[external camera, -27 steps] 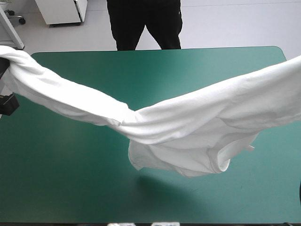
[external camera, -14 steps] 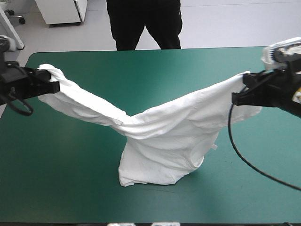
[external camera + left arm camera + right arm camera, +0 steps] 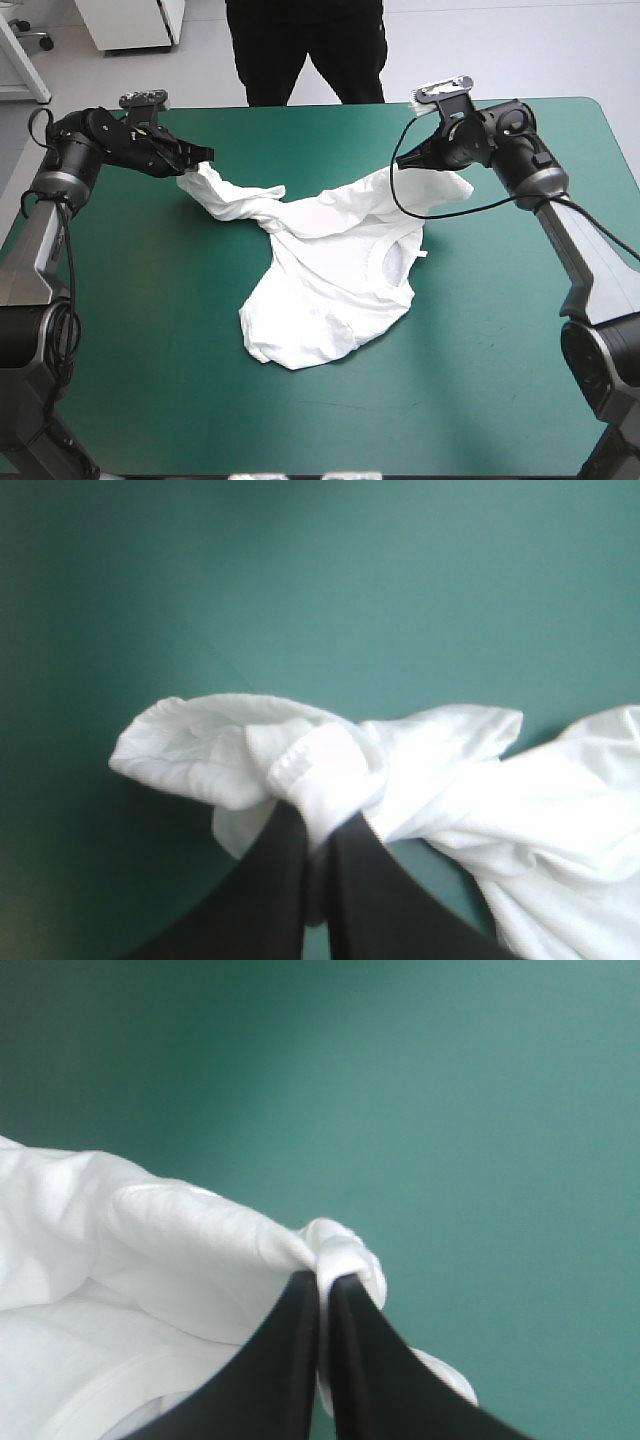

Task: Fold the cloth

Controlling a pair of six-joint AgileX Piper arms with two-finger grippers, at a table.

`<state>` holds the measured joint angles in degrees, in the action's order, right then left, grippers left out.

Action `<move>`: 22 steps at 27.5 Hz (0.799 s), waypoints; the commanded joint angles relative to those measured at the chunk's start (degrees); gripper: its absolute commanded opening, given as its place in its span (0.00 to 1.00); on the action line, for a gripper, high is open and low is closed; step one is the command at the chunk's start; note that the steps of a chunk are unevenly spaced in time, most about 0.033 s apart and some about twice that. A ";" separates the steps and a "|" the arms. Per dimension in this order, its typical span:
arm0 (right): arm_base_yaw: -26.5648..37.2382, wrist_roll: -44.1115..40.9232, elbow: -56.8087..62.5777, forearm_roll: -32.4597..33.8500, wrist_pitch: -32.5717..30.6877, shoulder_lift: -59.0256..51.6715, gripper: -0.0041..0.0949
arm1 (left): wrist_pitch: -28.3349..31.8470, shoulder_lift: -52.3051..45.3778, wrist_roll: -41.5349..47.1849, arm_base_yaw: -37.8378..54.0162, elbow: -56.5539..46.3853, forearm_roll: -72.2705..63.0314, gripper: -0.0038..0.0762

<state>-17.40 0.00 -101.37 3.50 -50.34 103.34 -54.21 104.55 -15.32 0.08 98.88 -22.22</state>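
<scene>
The white short-sleeved T-shirt (image 3: 330, 290) lies rumpled on the teal-green covered counter (image 3: 140, 380); the black-finned left pincer (image 3: 318, 825) and the right pincer (image 3: 322, 1285) are each clamped on 1 raised far corner. Best to draw both apart evenly and low, so the twisted left part, seemingly a sleeve, flattens.

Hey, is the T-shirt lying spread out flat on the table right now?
No, the T-shirt lies rumpled on the teal-green cover, with the left hand and right hand each pinching a bunched end.
</scene>
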 commanded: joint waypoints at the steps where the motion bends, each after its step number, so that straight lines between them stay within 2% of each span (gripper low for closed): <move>1: 1.19 1.29 -2.46 1.41 1.20 -0.49 0.26 | 0.41 -1.28 -5.60 -0.11 1.61 -5.27 0.21; 3: 2.27 2.26 -2.46 1.41 1.06 -0.20 0.45 | -1.46 -0.91 -8.13 -0.11 1.72 -5.86 0.38; 4: 2.97 2.26 -2.55 1.14 1.06 -0.20 0.55 | -2.51 -0.91 -9.59 -0.08 2.01 -6.12 0.50; 5: 4.38 2.26 -3.22 0.39 0.76 -0.46 0.70 | -4.76 -0.91 -10.21 -0.08 2.82 -6.12 0.69; 6: 4.88 2.26 -3.51 0.14 0.47 -0.73 0.75 | -6.54 -0.91 -10.12 -0.08 3.67 -5.99 0.77; 8: 6.44 2.26 -4.21 -1.03 -0.29 -2.10 0.80 | -10.27 -0.91 -9.96 -0.11 5.61 -5.99 0.85; 14: 10.93 4.96 -4.11 -4.58 -3.20 -8.85 0.79 | -15.00 -7.96 -9.83 -2.91 7.32 -4.19 0.86; 17: 11.65 5.32 -4.02 -4.26 -5.38 -12.06 0.79 | -16.63 -12.77 -9.46 -7.31 6.65 1.12 0.85; 22: 11.54 5.60 -4.02 -4.06 -8.66 -17.14 0.79 | -17.76 -19.24 -3.39 -18.81 4.15 10.87 0.85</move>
<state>-6.19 4.94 -103.39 -0.49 -59.90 90.94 -71.32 90.32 -22.14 -13.36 102.94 -15.18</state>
